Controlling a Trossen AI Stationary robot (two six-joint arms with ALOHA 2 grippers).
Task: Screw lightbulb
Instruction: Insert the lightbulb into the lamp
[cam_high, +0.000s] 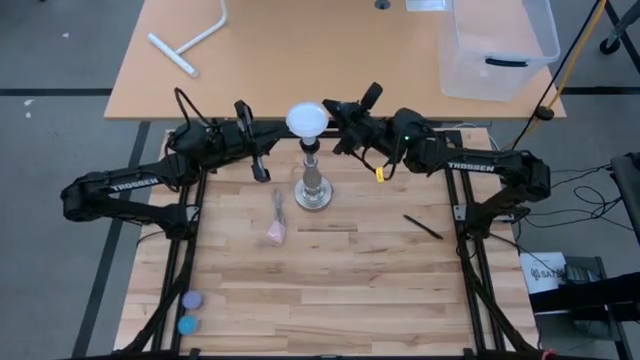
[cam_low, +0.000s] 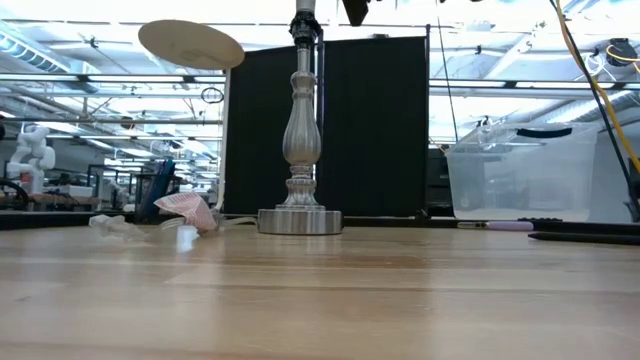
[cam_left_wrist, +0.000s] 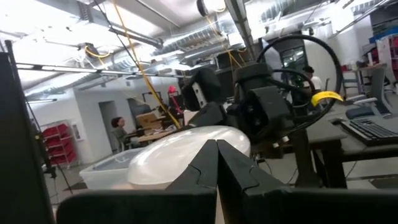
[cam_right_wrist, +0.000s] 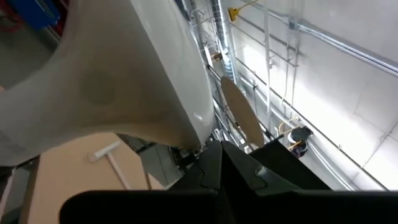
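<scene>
Right pincer: right gripper (cam_high: 338, 118) up at the top of the lamp post, fingers pressed shut tip to tip in its wrist view, nothing between them.
Bulb: small white lightbulb with round frosted globe (cam_high: 307, 119) sits on the post's top, just beside the right gripper's tips on the side away from that arm; the pale neck (cam_right_wrist: 118, 81) fills the right wrist view directly past the closed fingers. Contact between fingertips and bulb cannot be told.
Left pincer: left gripper (cam_high: 258, 152) on the bulb's far side from the right gripper, near it but apart, a little lower; fingers closed together, empty. Its wrist view shows the globe (cam_left_wrist: 186, 155) just beyond the tips, right arm behind.
Post: upright turned silver metal lamp post with round base (cam_low: 300, 150) stands below the bulb on the pale wooden slat table (cam_high: 340, 290).
Beyond the post, toward the table's front: crumpled pink and clear wrapper (cam_high: 275, 231); thin black stick (cam_high: 423, 227) on the right arm's side.
Farthest: two small round caps, purple (cam_high: 192, 299) and blue (cam_high: 186, 324), at the front corner on the left arm's side.
</scene>
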